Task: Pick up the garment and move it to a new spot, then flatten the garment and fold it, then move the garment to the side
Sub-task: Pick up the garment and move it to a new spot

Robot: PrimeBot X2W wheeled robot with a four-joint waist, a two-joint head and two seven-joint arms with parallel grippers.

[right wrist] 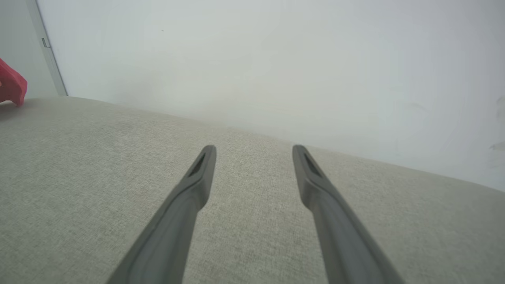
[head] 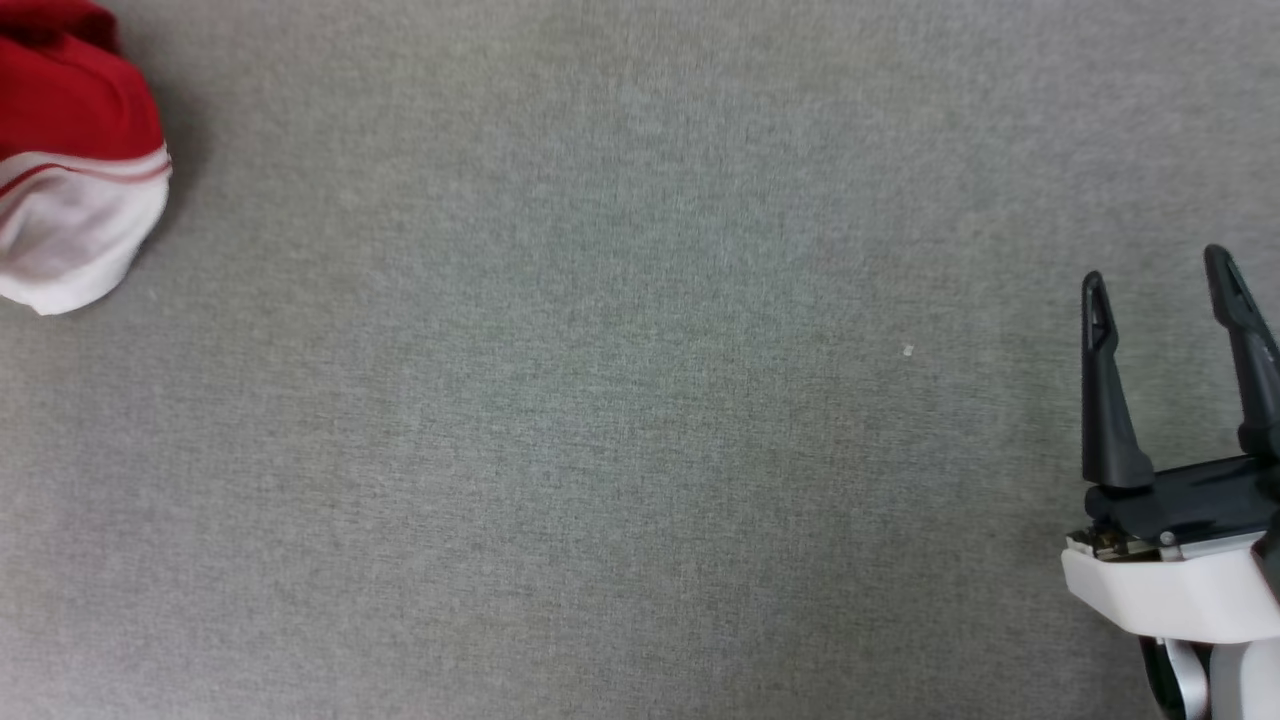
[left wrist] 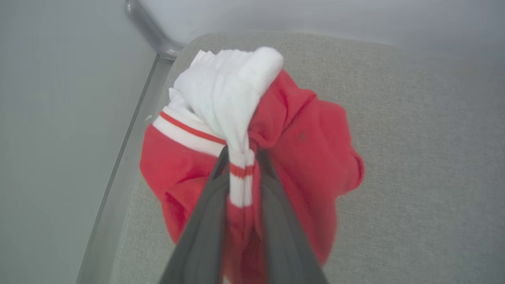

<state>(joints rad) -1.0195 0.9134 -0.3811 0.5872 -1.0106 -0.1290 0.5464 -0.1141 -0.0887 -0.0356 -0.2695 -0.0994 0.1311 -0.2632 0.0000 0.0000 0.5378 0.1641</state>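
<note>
The garment [head: 70, 170] is a red shirt with white sleeve and red-and-white striped trim, bunched up at the far left edge of the head view. In the left wrist view the garment [left wrist: 307, 146] hangs gathered, and my left gripper [left wrist: 241, 157] is shut on a pinch of its white striped fabric. A red scrap of the garment [right wrist: 12, 85] shows at the left edge of the right wrist view. My right gripper [head: 1160, 280] stands open at the lower right over the grey cloth, nothing between its fingers; the right gripper [right wrist: 254, 152] also shows open in its own view.
A grey woven tabletop [head: 600, 400] spreads across the head view. In the left wrist view a metal-edged table rim [left wrist: 130, 130] runs beside the garment, with a pale wall [right wrist: 276, 59] behind the table's far edge.
</note>
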